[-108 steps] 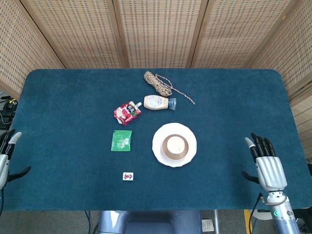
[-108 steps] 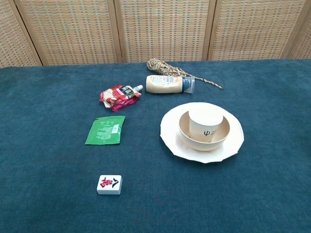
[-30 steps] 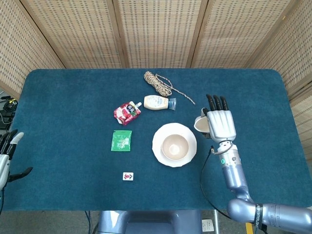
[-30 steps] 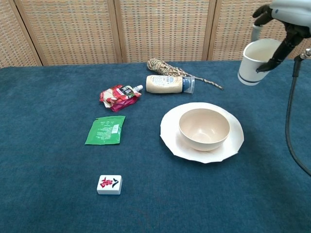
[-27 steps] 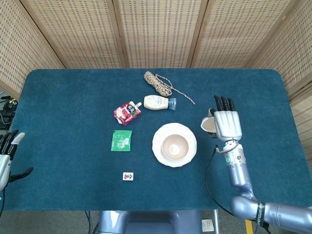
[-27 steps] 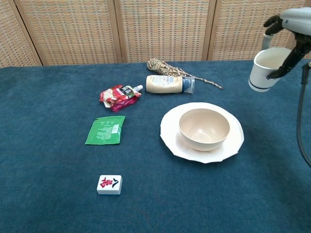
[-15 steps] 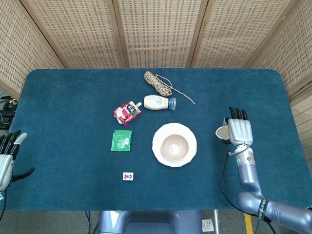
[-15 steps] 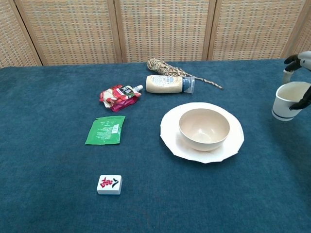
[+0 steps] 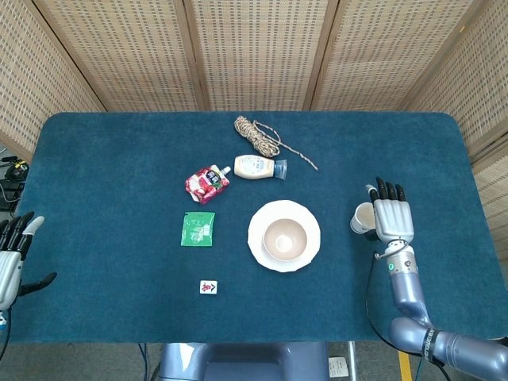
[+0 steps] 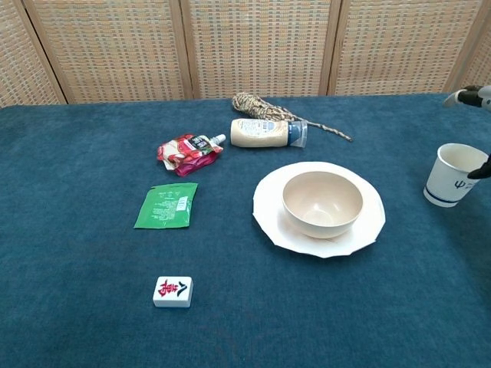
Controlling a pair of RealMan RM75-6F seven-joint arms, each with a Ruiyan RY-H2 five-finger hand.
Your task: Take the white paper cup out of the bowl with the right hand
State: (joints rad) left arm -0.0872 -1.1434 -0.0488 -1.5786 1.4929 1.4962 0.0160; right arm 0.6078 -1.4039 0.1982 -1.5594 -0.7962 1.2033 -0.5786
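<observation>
The white paper cup (image 10: 453, 175) stands upright on the blue table, right of the plate, and also shows in the head view as the cup (image 9: 363, 218). My right hand (image 9: 394, 218) is directly to its right with the fingers stretched out. In the chest view only a dark thumb tip (image 10: 481, 172) next to the cup's side and one fingertip (image 10: 461, 96) well above the rim show. The beige bowl (image 10: 322, 203) sits empty on the white plate (image 10: 270, 222). My left hand (image 9: 11, 258) rests open at the table's left edge.
A rope coil (image 9: 255, 133), a mayonnaise bottle (image 9: 258, 167), a red pouch (image 9: 207, 182), a green sachet (image 9: 198, 229) and a mahjong tile (image 9: 208, 286) lie left of and behind the plate. The table's right edge (image 9: 482, 206) runs close to my right hand.
The right hand carried the cup rightward and down from the air beside the plate to the table. The cup now stands upright and the upper finger has moved away from its rim.
</observation>
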